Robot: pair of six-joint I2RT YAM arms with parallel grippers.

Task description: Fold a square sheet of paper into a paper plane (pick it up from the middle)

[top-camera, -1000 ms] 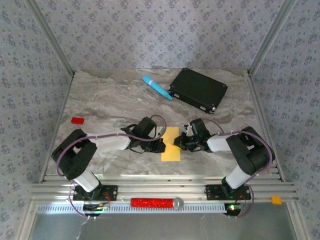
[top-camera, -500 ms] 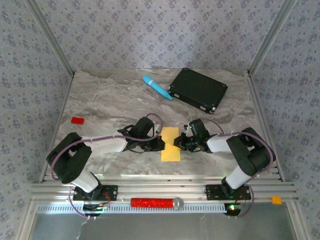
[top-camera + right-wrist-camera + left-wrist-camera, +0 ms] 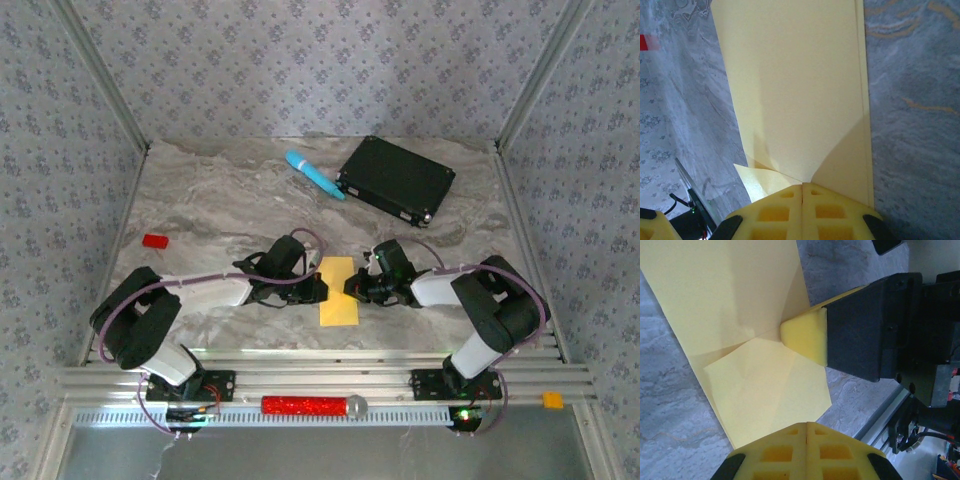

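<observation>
You've got the folded paper (image 3: 338, 300) flat on the counter (image 3: 220, 200) between the arms. Left pincer (image 3: 806, 432) and right pincer (image 3: 803, 192) are both closed - right tips on it, left tips held above it.

Place: robot lab test cell.
Enclosure: patterned wall panels (image 3: 320, 60) on three sides, set in bare aluminium posts (image 3: 101, 78) at 10 and 2 o'clock.
Bench: marble-look tabletop (image 3: 200, 190), aluminium rail (image 3: 320, 378) at 6 o'clock.
Rig: left arm (image 3: 205, 290) and right arm (image 3: 440, 288) bolted at that rail, cables exposed.
Props: black flat box (image 3: 397, 180) at 1 o'clock, light-blue cylinder (image 3: 314, 174) at 12, small red block (image 3: 153, 240) at 9, square sheet of paper (image 3: 338, 295) mid-table.
</observation>
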